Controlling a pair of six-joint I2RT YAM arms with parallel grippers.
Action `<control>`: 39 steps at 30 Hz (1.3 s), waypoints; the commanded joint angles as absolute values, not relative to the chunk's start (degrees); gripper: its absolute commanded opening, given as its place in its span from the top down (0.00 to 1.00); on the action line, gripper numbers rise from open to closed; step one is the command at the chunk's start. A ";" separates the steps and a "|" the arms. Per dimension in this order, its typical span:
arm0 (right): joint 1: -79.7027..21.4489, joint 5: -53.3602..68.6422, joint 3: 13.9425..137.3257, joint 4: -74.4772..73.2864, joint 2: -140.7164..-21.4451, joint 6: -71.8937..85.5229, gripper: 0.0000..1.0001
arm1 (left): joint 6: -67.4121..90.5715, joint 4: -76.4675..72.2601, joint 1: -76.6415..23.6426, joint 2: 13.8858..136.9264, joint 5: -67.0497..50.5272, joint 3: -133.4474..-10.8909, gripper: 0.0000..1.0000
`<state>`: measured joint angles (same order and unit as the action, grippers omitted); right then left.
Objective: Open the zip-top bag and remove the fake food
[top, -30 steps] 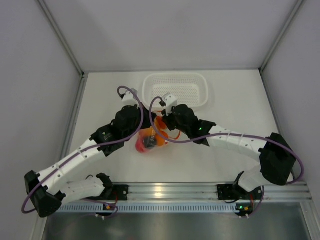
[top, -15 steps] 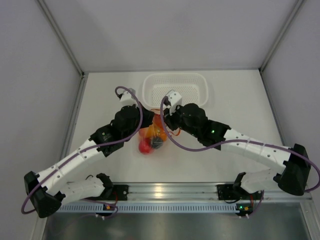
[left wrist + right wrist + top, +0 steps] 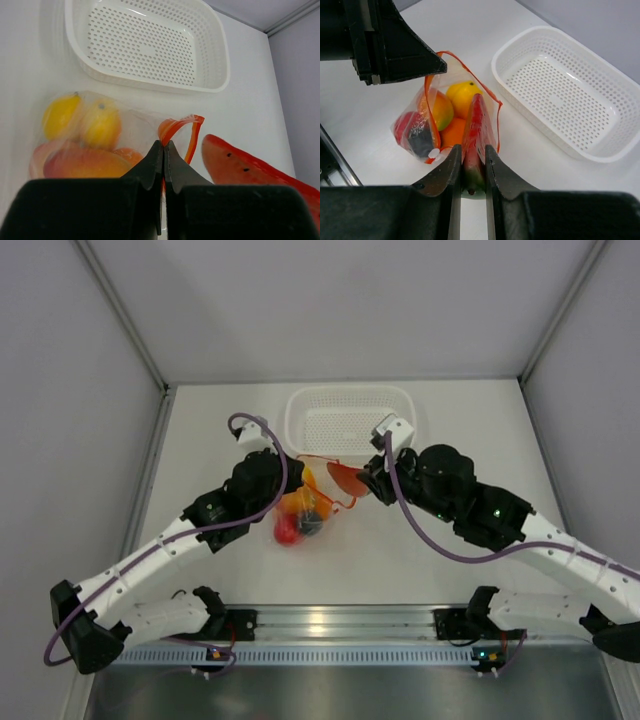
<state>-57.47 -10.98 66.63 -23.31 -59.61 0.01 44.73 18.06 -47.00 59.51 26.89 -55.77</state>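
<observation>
The zip-top bag (image 3: 300,512) lies mid-table, its mouth open. My left gripper (image 3: 164,144) is shut on the orange-red zip strip (image 3: 192,131) at the mouth's left lip. Fake food still inside includes a lemon (image 3: 60,115), a mango (image 3: 80,162), an orange piece (image 3: 452,135) and a red and a dark piece (image 3: 412,131). My right gripper (image 3: 471,148) is shut on a red watermelon slice (image 3: 477,125), held just outside the bag's mouth. In the top view the slice (image 3: 346,479) hangs to the right of the bag, in front of the right gripper (image 3: 365,483).
A white perforated basket (image 3: 400,405) stands at the back of the table, just behind both grippers, with nothing in it. Grey walls close the table in on the left, right and far sides. The left arm's fingers (image 3: 395,45) loom over the bag's left side.
The right gripper has pulled the watermelon slice out of the bag and swung right with it. The left gripper has kept its hold on the zip strip.
</observation>
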 commanded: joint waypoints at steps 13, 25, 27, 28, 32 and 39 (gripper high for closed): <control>-28.22 -4.23 77.33 -11.08 -78.53 -1.05 1.00 | 39.99 15.64 -47.20 53.62 29.27 -52.82 1.00; -22.94 4.13 95.44 -11.68 -105.89 -2.02 0.58 | 38.41 15.38 -47.11 55.02 23.12 -54.76 1.00; -22.85 4.04 96.15 -12.48 -106.00 -1.93 0.45 | 38.32 15.47 -47.11 55.02 22.94 -54.67 1.00; -22.85 3.69 96.07 -12.65 -104.78 -1.76 0.26 | 38.49 15.47 -47.11 54.85 22.94 -54.49 1.00; -22.94 0.98 94.49 -15.10 -99.77 2.00 0.01 | 38.93 15.47 -47.20 54.49 22.94 -54.93 1.00; -22.24 20.19 76.78 -8.74 -84.75 15.98 0.06 | 44.11 15.64 -47.11 54.05 24.78 -55.98 1.00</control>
<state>-22.90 7.57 83.55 -15.03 -92.42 9.02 41.10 18.22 -46.98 55.02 23.51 -53.01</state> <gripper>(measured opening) 0.960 0.022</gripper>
